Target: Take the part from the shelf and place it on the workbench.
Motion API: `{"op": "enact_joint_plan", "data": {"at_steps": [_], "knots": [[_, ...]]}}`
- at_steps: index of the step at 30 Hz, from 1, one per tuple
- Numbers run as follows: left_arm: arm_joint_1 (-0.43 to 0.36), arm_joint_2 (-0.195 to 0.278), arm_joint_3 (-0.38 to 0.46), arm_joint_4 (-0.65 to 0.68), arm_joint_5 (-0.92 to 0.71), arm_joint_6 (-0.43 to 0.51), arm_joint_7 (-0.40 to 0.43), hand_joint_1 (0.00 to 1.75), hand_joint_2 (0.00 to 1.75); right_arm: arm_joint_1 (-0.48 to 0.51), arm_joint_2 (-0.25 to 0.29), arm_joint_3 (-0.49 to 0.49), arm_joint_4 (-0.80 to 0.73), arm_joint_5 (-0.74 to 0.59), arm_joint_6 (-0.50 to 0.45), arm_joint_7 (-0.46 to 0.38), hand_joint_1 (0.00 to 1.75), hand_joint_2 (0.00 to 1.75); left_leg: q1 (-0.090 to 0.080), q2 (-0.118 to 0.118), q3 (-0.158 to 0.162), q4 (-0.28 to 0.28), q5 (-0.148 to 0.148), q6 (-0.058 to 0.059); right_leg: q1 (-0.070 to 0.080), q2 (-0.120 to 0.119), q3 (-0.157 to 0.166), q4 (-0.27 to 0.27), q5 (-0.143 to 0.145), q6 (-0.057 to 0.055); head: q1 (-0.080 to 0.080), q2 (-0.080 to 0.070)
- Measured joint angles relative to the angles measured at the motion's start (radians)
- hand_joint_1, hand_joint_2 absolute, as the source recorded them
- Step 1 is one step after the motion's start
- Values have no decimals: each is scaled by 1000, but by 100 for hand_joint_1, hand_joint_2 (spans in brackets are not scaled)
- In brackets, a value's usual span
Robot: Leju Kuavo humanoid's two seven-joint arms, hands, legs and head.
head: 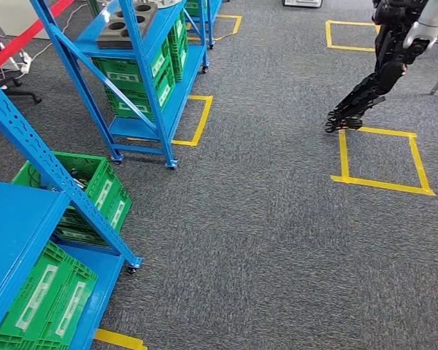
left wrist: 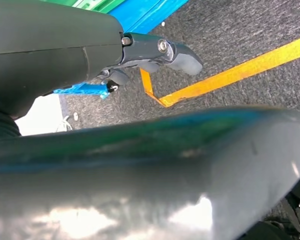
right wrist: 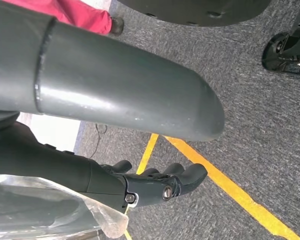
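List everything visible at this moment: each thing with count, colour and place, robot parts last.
Shelf racks: three, blue, on castors, far left and lower left of the head view.
Crates: several, green, on the racks' lower shelves.
Part: one, grey block with round holes, on the middle rack's shelf.
Tape squares: several, yellow, on the grey carpet.
Trouser leg: red, a person standing by, in the right wrist view.
Right robot hand: dark, hanging over the carpet, holding nothing.
Left robot hand: dark, fingers out, near floor tape.
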Motion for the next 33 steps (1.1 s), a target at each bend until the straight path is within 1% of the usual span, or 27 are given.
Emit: {"op": "enact_joint_plan", "data": {"at_steps": [3,4,6,7,8,9,11,12,13,14,15,16,17,18,19,20,21,22,23,24,25,26,27,28,29,30,33], "knots": [[0,0,0,0,0,0,5,0,0,0,0,0,0,5,1,0,0,0,-1,0,-1,1,0,0,-1,0,4,0,1,1,0,0],[0,0,1,0,0,0,6,0,0,0,1,0,0,6,1,0,0,0,-2,0,-2,2,0,4,-3,-1,7,-3,4,5,0,0],[0,1,2,0,0,2,8,0,0,-1,2,0,0,9,1,0,0,0,-2,-2,7,-19,10,19,-5,-3,15,-16,9,15,-2,0],[-1,0,2,0,0,4,9,0,0,-1,2,1,0,12,1,0,0,0,0,-4,16,-38,20,27,-4,-3,15,-14,3,19,-1,0],[-1,-2,3,0,0,6,10,0,0,-2,2,1,0,14,1,0,0,0,4,-6,25,-59,31,33,-2,-1,5,6,-15,21,1,0],[-2,-3,4,0,0,7,11,0,0,-2,2,2,0,17,1,0,0,0,8,-9,31,-72,40,35,-3,1,-15,49,-44,22,4,0],[-2,-4,5,0,0,11,14,0,0,-3,2,2,0,22,1,0,0,0,11,-16,26,-74,44,35,-8,2,-75,174,-103,30,7,0],[-2,-4,5,0,0,12,16,0,0,-2,2,3,0,24,1,0,0,0,13,-22,23,-70,43,32,-12,2,-97,219,-115,36,7,0],[-1,-5,6,0,0,13,17,0,0,-2,2,3,0,25,1,0,0,0,16,-30,18,-64,42,27,-17,2,-104,232,-108,42,7,0],[-1,-6,6,0,0,14,19,0,0,-1,2,4,0,26,1,0,0,0,21,-40,13,-54,39,19,-23,4,-90,204,-83,49,6,0],[-2,-7,6,0,0,14,20,0,0,-1,2,5,0,27,1,-1,0,0,27,-50,6,-41,34,9,-30,12,-59,144,-50,57,7,0],[-2,-6,6,0,-1,14,22,0,0,-1,2,6,0,27,1,-1,0,0,32,-61,-3,-25,29,-2,-34,31,-30,88,-31,66,8,0],[-3,-5,6,0,-1,15,23,0,0,-2,4,8,0,28,1,-2,0,0,35,-71,-14,-6,22,-13,-37,47,-9,45,-20,64,10,0],[-3,-4,6,0,-2,16,23,0,0,-2,5,9,0,28,1,-3,0,0,35,-80,-24,8,17,-21,-37,58,0,26,-20,57,10,0],[-3,-2,6,0,-2,16,24,0,0,-2,6,9,1,28,1,-3,0,0,35,-87,-31,16,16,-27,-34,61,-2,29,-28,45,8,0],[-1,-2,6,0,-2,16,24,0,0,-2,6,9,1,29,1,-3,0,0,36,-95,-35,20,17,-31,-33,51,-1,32,-26,29,6,0],[1,-2,6,0,-3,16,24,0,0,-2,5,10,1,29,1,-3,0,0,38,-97,-37,20,19,-33,-31,40,-3,35,-25,21,3,0],[3,-3,6,0,-3,16,24,0,0,-2,5,10,1,30,2,-3,0,0,39,-86,-41,28,13,-35,-30,30,-2,37,-23,14,0,0],[4,-3,6,0,-3,16,25,0,0,-1,5,12,1,32,2,-3,0,0,39,-67,-53,54,-6,-36,-28,18,-2,38,-20,7,-2,0],[4,-3,6,0,-3,16,25,0,0,0,5,13,1,34,3,-4,0,0,38,-43,-73,101,-36,-36,-26,6,-4,38,-18,2,-6,0],[2,-3,6,0,-3,16,26,0,0,2,5,15,1,36,4,-4,0,0,36,-21,-101,168,-74,-35,-23,-7,-4,38,-17,-1,-10,0],[1,-3,6,0,-3,16,26,0,0,4,5,16,1,38,4,-5,0,0,35,-11,-130,240,-109,-34,-19,-22,-6,38,-17,-3,-12,0],[1,-3,6,0,-4,16,26,0,0,6,5,17,1,40,4,-5,0,0,35,-7,-151,295,-131,-32,-16,-37,-7,39,-17,-4,-13,0],[1,-4,6,0,-4,16,26,0,0,7,5,17,1,42,4,-5,0,0,35,-6,-163,330,-141,-30,-13,-48,-8,39,-18,-5,-13,0],[2,-4,6,0,-4,16,26,0,0,8,5,17,1,43,5,-6,0,0,34,-6,-166,342,-142,-28,-11,-55,-8,39,-18,-5,-13,0],[2,-4,6,0,-4,16,26,0,0,8,5,18,1,43,5,-6,0,0,34,-5,-165,342,-140,-27,-11,-59,-8,39,-18,-6,-13,0],[2,-4,6,0,-4,16,26,0,0,8,5,18,1,43,5,-6,0,0,34,-5,-164,342,-139,-27,-11,-59,-8,39,-18,-6,-13,0]]}}
